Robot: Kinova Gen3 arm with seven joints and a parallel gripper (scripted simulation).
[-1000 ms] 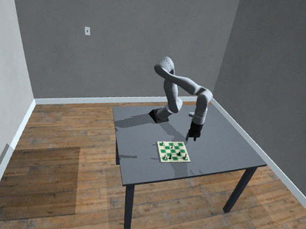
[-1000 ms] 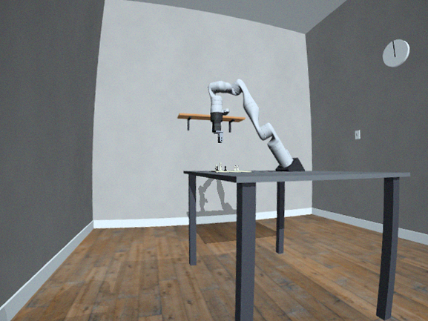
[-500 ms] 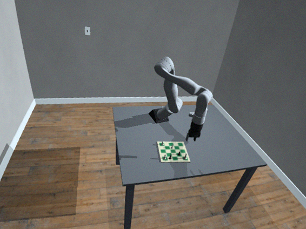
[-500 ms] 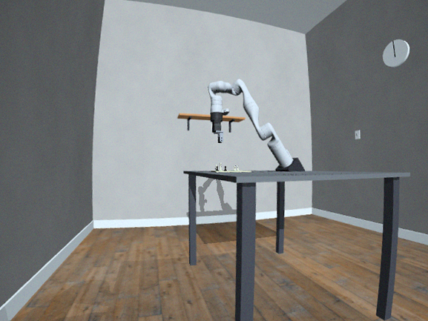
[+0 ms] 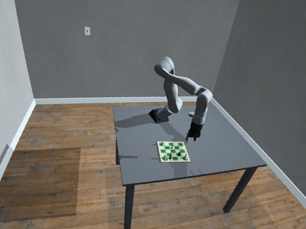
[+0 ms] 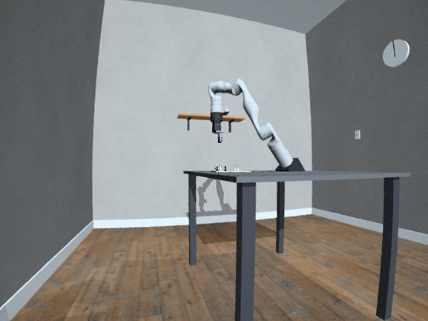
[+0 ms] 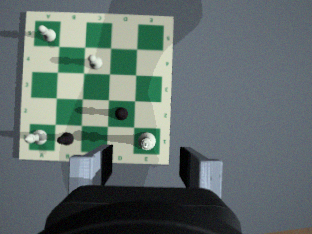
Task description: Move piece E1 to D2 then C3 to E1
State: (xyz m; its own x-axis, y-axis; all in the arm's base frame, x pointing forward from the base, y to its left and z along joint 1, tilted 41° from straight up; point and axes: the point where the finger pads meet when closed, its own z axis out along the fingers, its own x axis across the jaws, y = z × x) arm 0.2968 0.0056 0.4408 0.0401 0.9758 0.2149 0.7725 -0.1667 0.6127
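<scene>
The green and cream chessboard (image 5: 188, 160) (image 6: 243, 170) (image 7: 167, 65) lies on the dark table (image 5: 221, 146). In the wrist view a white piece (image 7: 146, 141) (image 5: 185, 156) stands on E1, at the board's lower right corner. A black piece (image 7: 121, 113) (image 5: 178, 153) stands on D2. A white piece (image 7: 95, 61) (image 5: 171, 146) stands further up in column C. My gripper (image 7: 146, 160) (image 5: 191, 138) (image 6: 220, 139) is open and empty. It hangs high above the table by the board's row 1 edge, near the E1 piece.
Other pieces stand on A5 (image 7: 47, 34), A1 (image 7: 36, 137) and B1 (image 7: 65, 138), the last one black. The arm's base (image 5: 158, 115) sits at the back of the table. A wall shelf (image 6: 194, 116) hangs behind the arm.
</scene>
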